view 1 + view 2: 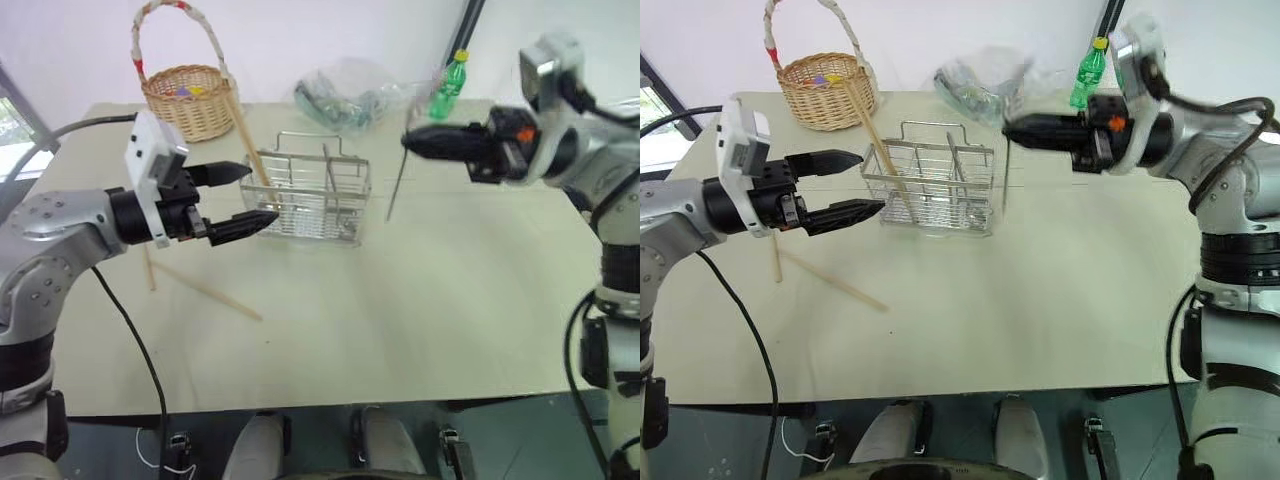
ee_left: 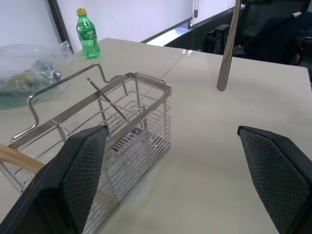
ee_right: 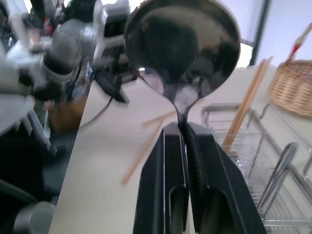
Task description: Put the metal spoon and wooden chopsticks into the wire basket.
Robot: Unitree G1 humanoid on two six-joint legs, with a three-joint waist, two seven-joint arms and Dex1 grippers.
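The right tool (image 1: 408,140) pinches the spoon (image 1: 397,185), hanging just right of the basket (image 1: 312,195). It should swing left over an open compartment before releasing. The left tool (image 1: 245,195) waits spread.

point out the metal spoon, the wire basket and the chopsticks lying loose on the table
metal spoon (image 3: 183,44): right wrist view, middle of its bowl.
wire basket (image 1: 312,203): left eye view, front wire wall.
loose wooden chopsticks (image 1: 835,283): right eye view, mid-shaft of the longer one.
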